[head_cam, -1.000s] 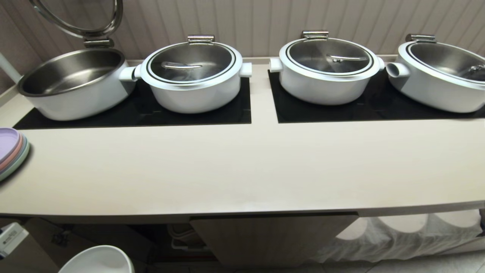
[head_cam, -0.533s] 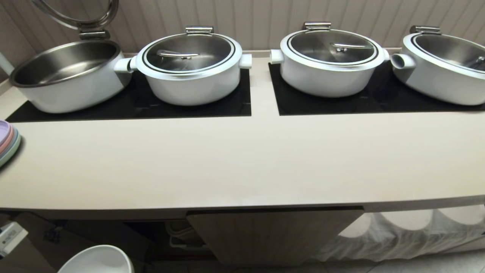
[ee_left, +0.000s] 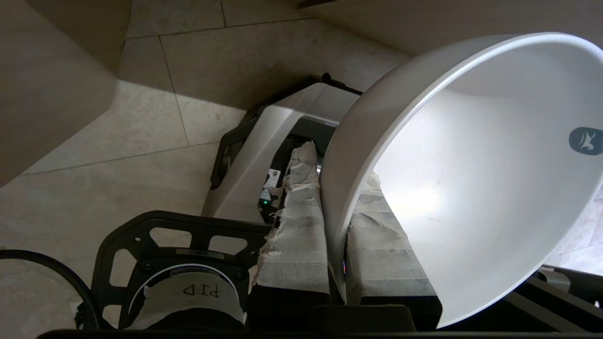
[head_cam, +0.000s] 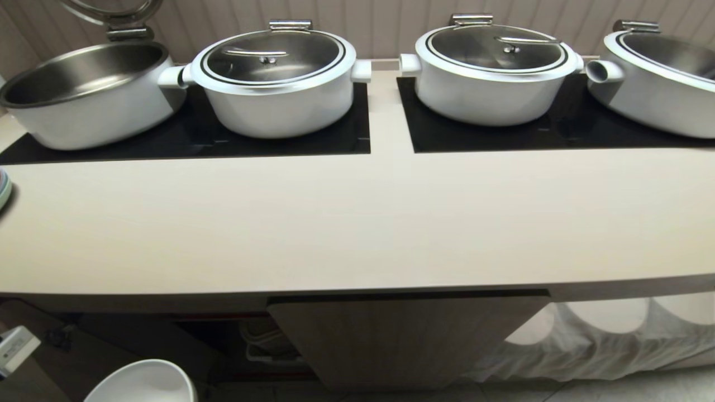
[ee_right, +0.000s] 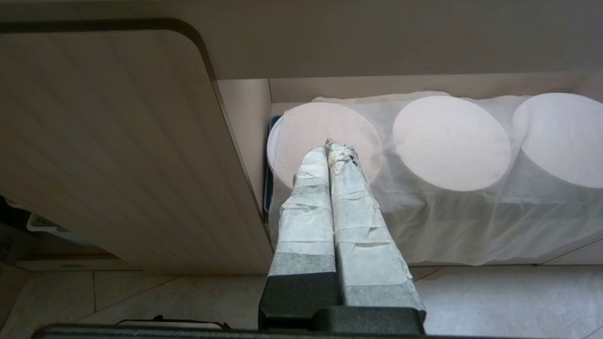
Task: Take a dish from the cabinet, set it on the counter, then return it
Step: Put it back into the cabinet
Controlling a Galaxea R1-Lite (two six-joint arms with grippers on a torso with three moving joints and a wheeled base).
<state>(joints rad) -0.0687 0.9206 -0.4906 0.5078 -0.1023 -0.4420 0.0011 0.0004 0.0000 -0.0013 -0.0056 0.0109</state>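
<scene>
The dish [head_cam: 139, 384], a plain white bowl, shows at the bottom left of the head view, below the counter [head_cam: 357, 223] edge. In the left wrist view my left gripper [ee_left: 337, 165] is shut on the dish [ee_left: 471, 165], one taped finger [ee_left: 297, 226] outside the rim and the other inside. The bowl hangs tilted over the tiled floor. The cabinet stands under the counter with a fluted door [head_cam: 402, 335] swung out and a dark inside [head_cam: 223, 340] beside it. My right gripper [ee_right: 330, 148] is shut and empty, parked low beside that door [ee_right: 118, 150].
Several white pots stand on black hob plates [head_cam: 313, 139] at the back; the leftmost pot [head_cam: 84, 92] is open, another [head_cam: 273, 78] lidded. Plates under a thin cloth [ee_right: 450, 141] fill the shelf to the right. A white basket [head_cam: 268, 340] sits inside the cabinet. My base [ee_left: 264, 155] is below the bowl.
The whole head view has slid upward, so the camera has moved; pots and counter sit higher in the picture. The dish keeps its place at the bottom left.
</scene>
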